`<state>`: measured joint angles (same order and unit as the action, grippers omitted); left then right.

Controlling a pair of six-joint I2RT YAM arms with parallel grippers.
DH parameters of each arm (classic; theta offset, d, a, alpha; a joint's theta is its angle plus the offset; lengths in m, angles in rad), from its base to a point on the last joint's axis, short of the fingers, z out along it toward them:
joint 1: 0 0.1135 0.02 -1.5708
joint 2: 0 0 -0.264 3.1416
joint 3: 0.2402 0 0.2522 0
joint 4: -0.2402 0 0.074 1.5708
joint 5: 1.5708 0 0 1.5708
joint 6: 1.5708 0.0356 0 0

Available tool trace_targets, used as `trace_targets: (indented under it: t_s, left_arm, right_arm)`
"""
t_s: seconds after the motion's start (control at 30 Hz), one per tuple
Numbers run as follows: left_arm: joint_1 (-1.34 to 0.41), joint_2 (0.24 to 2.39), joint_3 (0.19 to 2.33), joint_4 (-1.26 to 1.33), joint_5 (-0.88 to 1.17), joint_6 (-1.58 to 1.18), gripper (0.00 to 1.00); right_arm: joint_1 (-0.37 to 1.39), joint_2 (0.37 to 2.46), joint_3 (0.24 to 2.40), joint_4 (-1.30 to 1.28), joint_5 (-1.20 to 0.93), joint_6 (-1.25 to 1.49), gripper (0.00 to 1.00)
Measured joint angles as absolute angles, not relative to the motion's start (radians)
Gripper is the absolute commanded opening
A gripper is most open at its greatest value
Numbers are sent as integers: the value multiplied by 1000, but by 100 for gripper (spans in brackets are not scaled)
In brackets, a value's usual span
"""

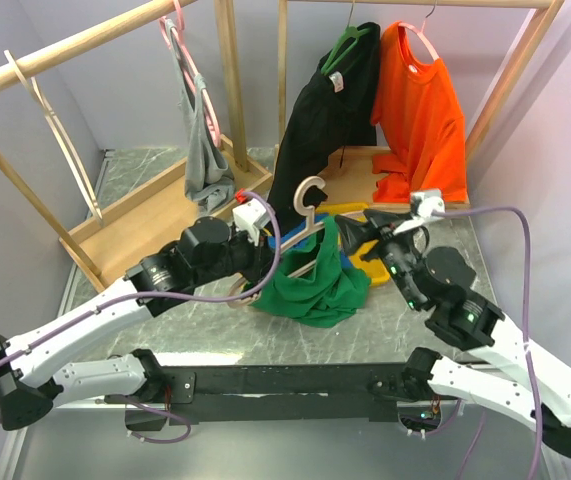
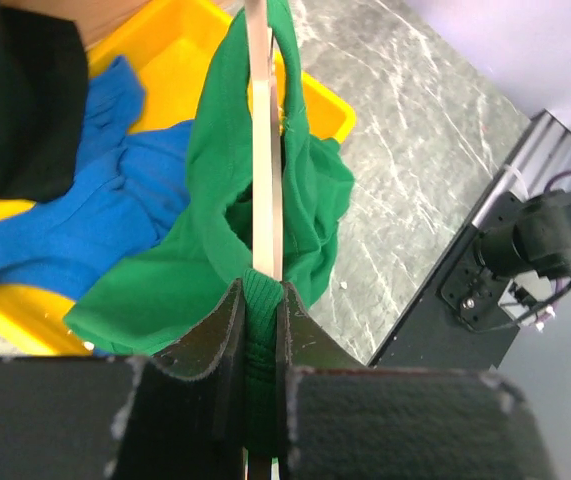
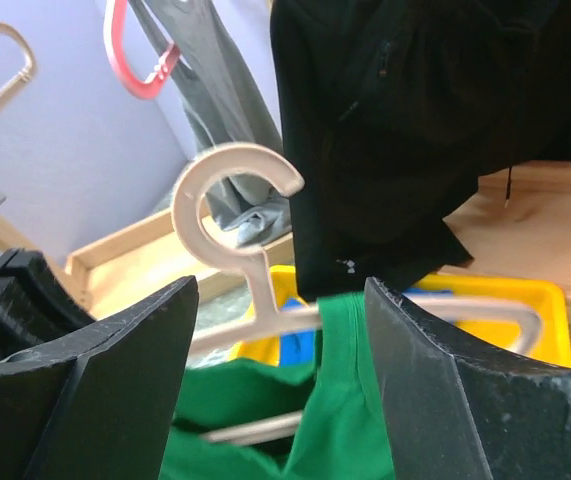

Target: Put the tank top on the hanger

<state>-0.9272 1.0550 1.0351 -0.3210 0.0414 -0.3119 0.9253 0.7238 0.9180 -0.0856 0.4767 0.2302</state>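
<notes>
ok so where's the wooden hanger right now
Mid-table in the top view, the hanger sits inside the tank top by the yellow bin, one end clamped by the left gripper.

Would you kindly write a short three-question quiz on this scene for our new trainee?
1. True or false: the left hand is open.
2. The blue garment is: A) in the yellow tray B) hung up C) gripped.
3. Whose hook does the open right hand frame?
Key: 1 false, it is shut on the hanger and tank top; 2 A; 3 the hanger's.
</notes>
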Motion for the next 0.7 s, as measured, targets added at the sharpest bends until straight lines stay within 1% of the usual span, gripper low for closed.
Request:
trace_targets:
  t_s: [0.17, 0.37, 0.57, 0.63, 0.7]
  left_arm:
    - [-927, 1002, 1015, -321, -10, -341, 1]
    - [-927, 915, 1015, -322, -47, -361, 1]
    - [-927, 874, 1015, -342, -61, -363, 1]
    - [-927, 862, 1017, -356, -69, -363, 1]
    - [-927, 855, 1026, -375, -75, -362, 1]
  right_arm:
    - [925, 679, 828, -57, 430, 255, 70]
    - [906, 767, 760, -54, 324, 274, 68]
    - [829, 815, 746, -50, 213, 293, 73]
    - [810, 822, 746, -45, 191, 298, 77]
    - [804, 829, 746, -45, 174, 300, 76]
